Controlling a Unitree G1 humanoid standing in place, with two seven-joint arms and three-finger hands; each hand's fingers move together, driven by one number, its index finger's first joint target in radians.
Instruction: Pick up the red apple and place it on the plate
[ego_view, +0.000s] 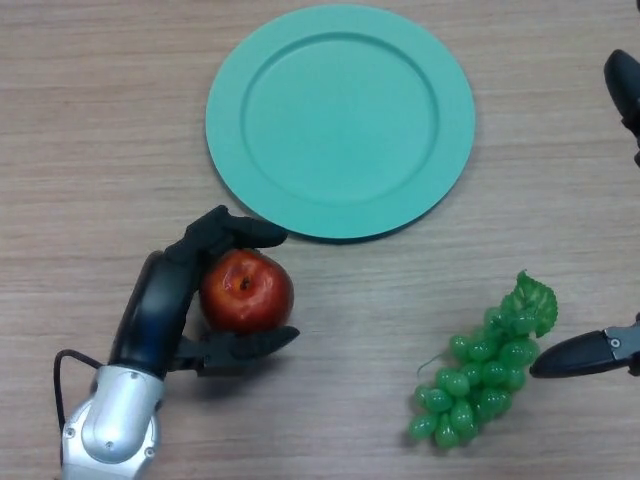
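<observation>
Head view: left hand (165, 310) is curled round the red apple (246, 291), fingers over its far side and thumb under its near side, so the fruit sits pinched between them. Apple appears to rest on the worktop (90, 130), just near of the plate (340, 120) rim and not on it; no lift evident. Fingertips reach almost to the plate edge, probably because the apple lies so close to it. Grasp from the left side leaves a short path up and away over the rim. Plate is bare. Right hand (585, 352) shows only at the right edge, next to the green grapes (480, 365); its fingers are spread wide. Judgement: grasp made, lift and transfer remain. Risk: the rim catches the apple if the lift is low.
</observation>
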